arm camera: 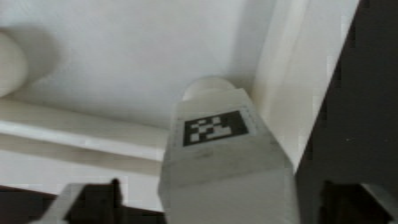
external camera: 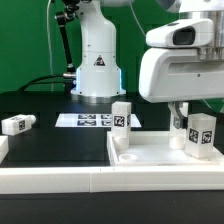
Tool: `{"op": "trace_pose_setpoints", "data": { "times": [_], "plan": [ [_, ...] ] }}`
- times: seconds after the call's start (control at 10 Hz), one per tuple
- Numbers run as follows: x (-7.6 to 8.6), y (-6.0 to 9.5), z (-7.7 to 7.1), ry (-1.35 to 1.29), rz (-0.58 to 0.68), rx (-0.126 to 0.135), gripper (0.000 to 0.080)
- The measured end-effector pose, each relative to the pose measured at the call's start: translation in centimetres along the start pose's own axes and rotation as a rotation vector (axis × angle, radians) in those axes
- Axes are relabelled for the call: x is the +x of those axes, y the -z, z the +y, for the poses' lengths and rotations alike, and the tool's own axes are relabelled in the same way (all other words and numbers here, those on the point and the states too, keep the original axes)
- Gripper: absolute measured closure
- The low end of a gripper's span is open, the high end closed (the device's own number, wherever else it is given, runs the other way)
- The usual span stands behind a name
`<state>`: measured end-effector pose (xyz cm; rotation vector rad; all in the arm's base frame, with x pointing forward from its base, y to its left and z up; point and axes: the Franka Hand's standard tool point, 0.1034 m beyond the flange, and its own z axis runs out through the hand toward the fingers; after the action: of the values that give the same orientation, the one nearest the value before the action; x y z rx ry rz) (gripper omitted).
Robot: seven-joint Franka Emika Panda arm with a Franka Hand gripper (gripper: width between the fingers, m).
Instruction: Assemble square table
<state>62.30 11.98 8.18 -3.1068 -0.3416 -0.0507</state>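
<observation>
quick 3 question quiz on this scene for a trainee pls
1. True or false: the leg at the exterior view's left stands upright on the square tabletop.
2. In the exterior view, how many legs stand upright on the tabletop? A one, B three, C four.
3. Fill in: the open gripper straddles a tagged ____.
Key: 1 false, it lies on the black table; 2 B; 3 leg.

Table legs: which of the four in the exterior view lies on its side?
The leg at the exterior view's left, lying on the black table. The other three stand upright on the white slab.
</observation>
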Motion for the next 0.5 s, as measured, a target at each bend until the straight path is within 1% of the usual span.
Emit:
{"op": "trace_pose_setpoints", "data": {
  "times": [0.1, 0.2, 0.3, 0.4, 0.5],
  "plan": [
    [0.0, 0.0, 0.01, -0.005, 0.0, 0.0, 0.0373],
    [0.0, 0.0, 0.01, -0.026, 0.0, 0.001, 0.0373],
    [0.0, 0.0, 0.02, -0.027, 0.0, 0.001, 0.0511],
    [0.01, 0.0, 0.0, -0.049, 0.0, 0.002, 0.0511],
    [0.01, 0.0, -0.02, -0.156, 0.0, 0.004, 0.0511]
  ]
}}
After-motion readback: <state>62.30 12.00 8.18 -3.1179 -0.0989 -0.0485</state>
